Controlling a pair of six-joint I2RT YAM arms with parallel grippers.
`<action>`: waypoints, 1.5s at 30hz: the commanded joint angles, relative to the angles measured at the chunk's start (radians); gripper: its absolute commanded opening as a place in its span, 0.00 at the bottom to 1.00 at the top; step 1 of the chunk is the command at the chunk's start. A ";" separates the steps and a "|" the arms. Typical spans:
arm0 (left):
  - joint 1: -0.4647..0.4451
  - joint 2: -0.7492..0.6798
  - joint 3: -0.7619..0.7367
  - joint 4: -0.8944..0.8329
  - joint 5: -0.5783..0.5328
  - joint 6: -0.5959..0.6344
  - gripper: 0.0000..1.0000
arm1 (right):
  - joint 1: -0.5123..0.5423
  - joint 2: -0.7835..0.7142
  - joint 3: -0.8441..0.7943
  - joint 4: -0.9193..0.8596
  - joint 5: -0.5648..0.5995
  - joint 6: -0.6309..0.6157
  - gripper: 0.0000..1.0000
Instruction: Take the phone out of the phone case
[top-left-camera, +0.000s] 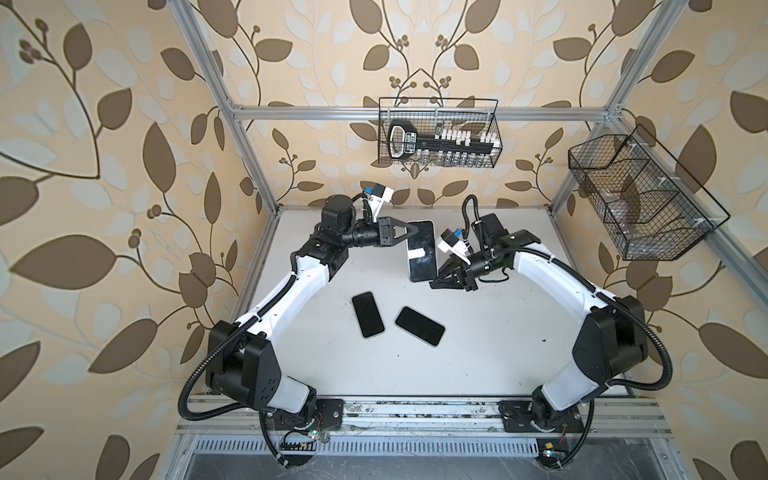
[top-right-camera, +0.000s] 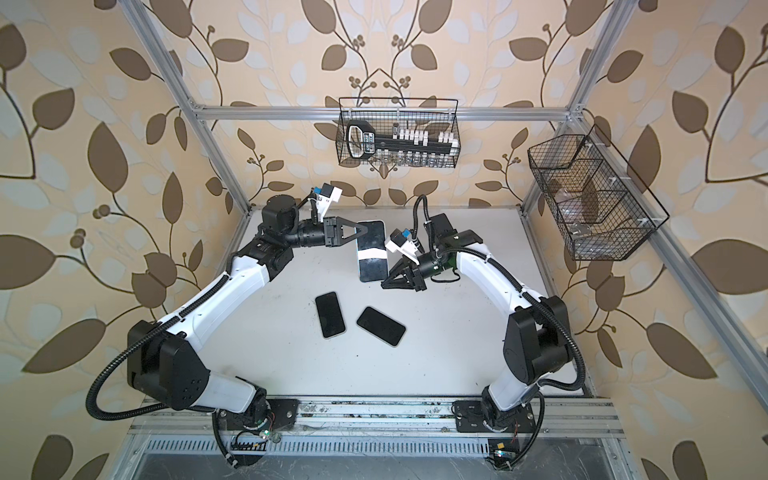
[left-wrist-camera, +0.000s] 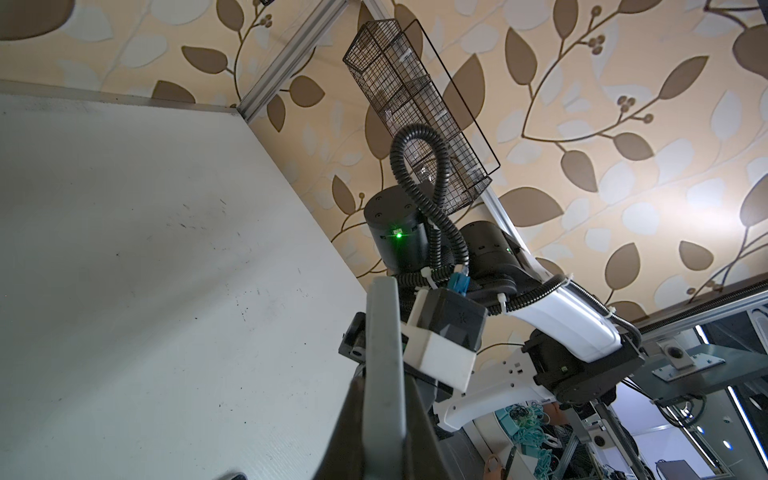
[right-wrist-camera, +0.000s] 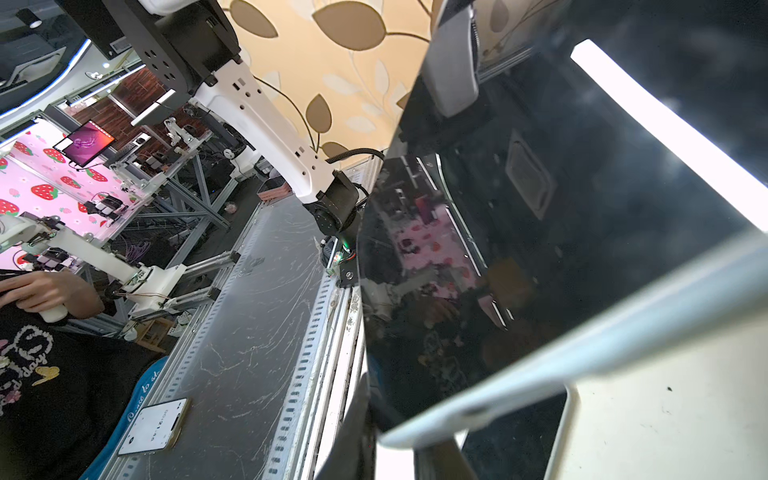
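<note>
Top views: left hand (top-left-camera: 410, 235) pinches phone's (top-left-camera: 422, 266) far edge, right hand (top-left-camera: 433, 285) its near corner, above table (top-left-camera: 498, 332).

A black wire basket (top-left-camera: 438, 133) is hanging from the aluminium frame (top-left-camera: 332, 113) at the back, holding a large black key-shaped object (top-left-camera: 411, 143) and rows of small white pieces (top-left-camera: 451, 135). A second, divided wire basket (top-left-camera: 640, 199) is hanging along the frame's right side. Brown-leaf wallpaper (top-left-camera: 104, 124) is covering the walls around the scuffed white table (top-left-camera: 498, 340), and a strawberry-print surface (right-wrist-camera: 37, 187) is showing beyond the enclosure in the right wrist view.
</note>
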 joint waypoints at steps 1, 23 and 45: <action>-0.024 -0.052 0.004 0.051 0.040 -0.006 0.00 | 0.003 0.011 0.035 0.004 -0.022 -0.027 0.12; -0.058 -0.072 -0.036 0.183 0.008 -0.215 0.00 | 0.017 -0.138 -0.179 0.471 0.108 0.282 0.03; -0.084 -0.100 -0.073 0.277 -0.008 -0.364 0.00 | 0.004 -0.160 -0.277 0.698 0.231 0.428 0.04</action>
